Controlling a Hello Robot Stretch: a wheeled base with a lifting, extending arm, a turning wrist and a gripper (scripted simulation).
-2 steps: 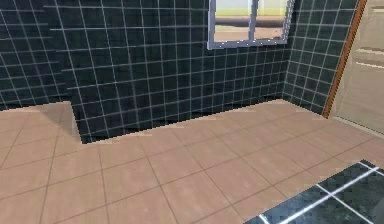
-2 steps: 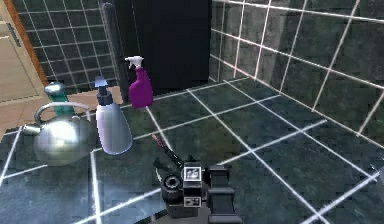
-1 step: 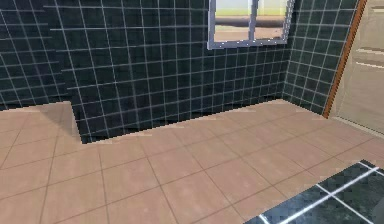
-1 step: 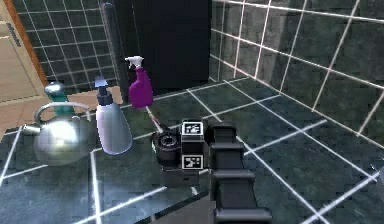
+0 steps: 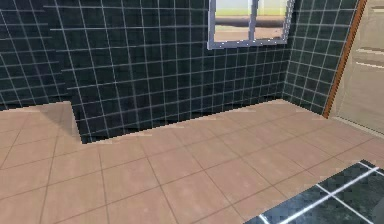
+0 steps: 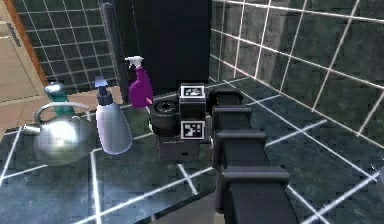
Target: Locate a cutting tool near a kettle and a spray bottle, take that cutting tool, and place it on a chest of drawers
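Gripper (image 6: 160,120) at counter (image 6: 70,195), bottles and kettle off to its left in the arm side view.
Whether it holds anything, or how its fingers stand, cannot be told: its far end is lost against the dark counter. Just left of it stands a silver pump bottle (image 6: 112,122), with a purple spray bottle (image 6: 140,82) farther out and the kettle (image 6: 60,135) farther left again. The cutting tool is too hard to pick out here, and so is its long axis. By the task it should lie beside these three, so the next reach probably goes leftward from the fingers, toward the bottles.
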